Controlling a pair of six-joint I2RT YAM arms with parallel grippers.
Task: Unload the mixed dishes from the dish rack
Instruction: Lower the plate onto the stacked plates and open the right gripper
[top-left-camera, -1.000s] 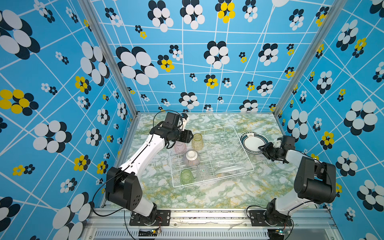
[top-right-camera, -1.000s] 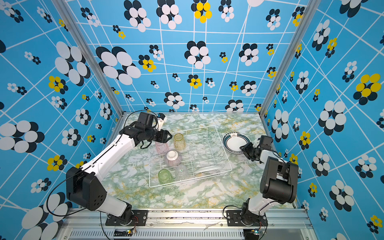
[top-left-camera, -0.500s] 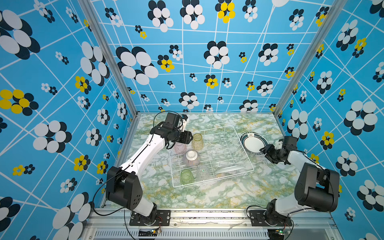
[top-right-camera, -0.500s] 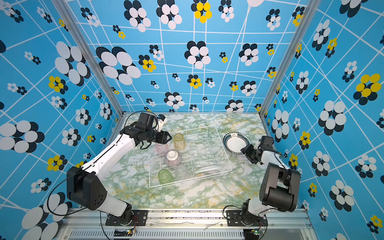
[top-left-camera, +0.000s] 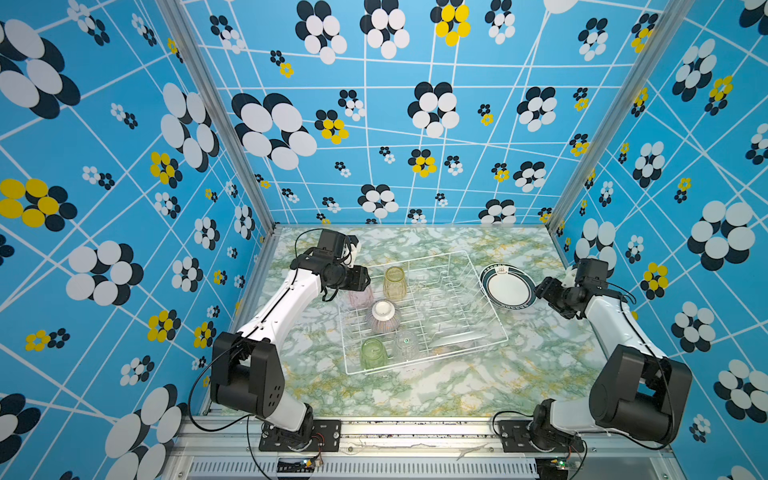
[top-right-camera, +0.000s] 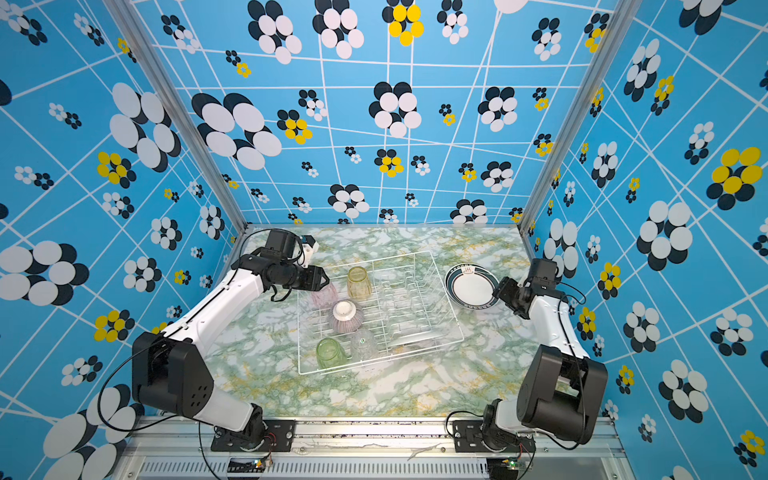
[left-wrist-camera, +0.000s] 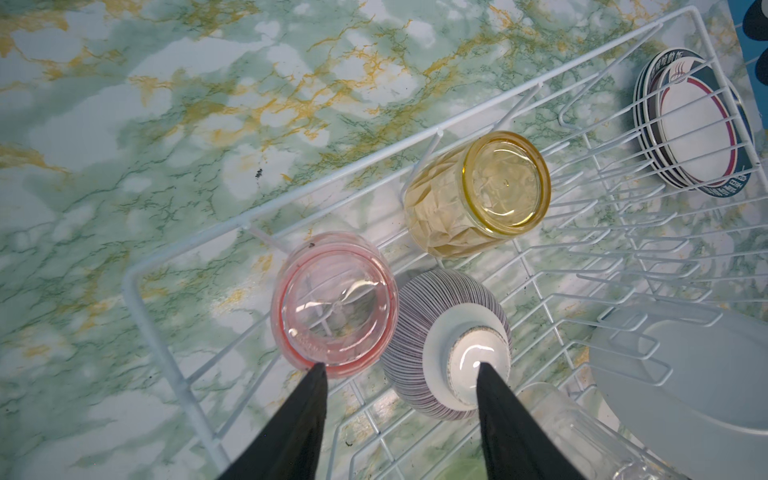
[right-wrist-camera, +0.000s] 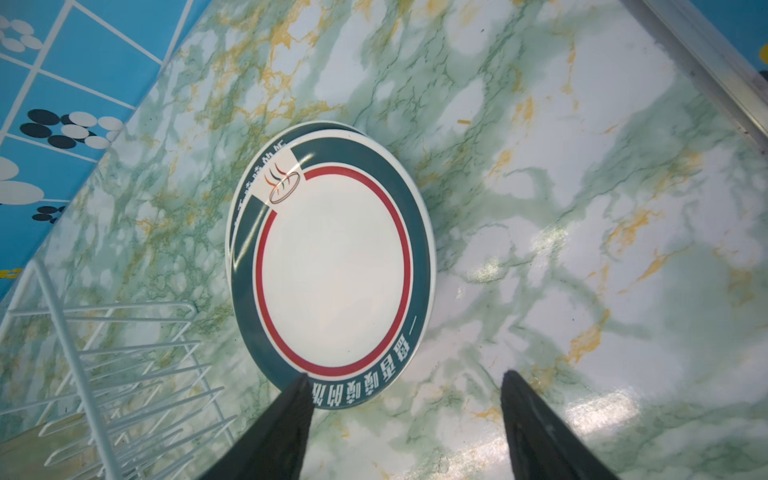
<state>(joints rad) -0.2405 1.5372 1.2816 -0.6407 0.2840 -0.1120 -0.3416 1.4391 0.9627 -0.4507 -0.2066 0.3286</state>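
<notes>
unloaded pile: plate stack (right-wrist-camera: 332, 270) flat on counter (right-wrist-camera: 582, 208) by right edge, outside rack (top-left-camera: 428, 356); right gripper (right-wrist-camera: 407, 376) spread beside it, empty; left gripper (left-wrist-camera: 399, 365) spread over upside-down pink glass (left-wrist-camera: 332, 299), rack's far-left corner, likely next pick

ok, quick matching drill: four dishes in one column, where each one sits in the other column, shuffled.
1 yellow tumbler
2 green tumbler
3 striped bowl
4 plate stack

a on the table, right of the dish rack
b rack's near-left corner
c rack's far edge
d rack's left half, midway

Pairs: 1-c, 2-b, 3-d, 4-a
</notes>
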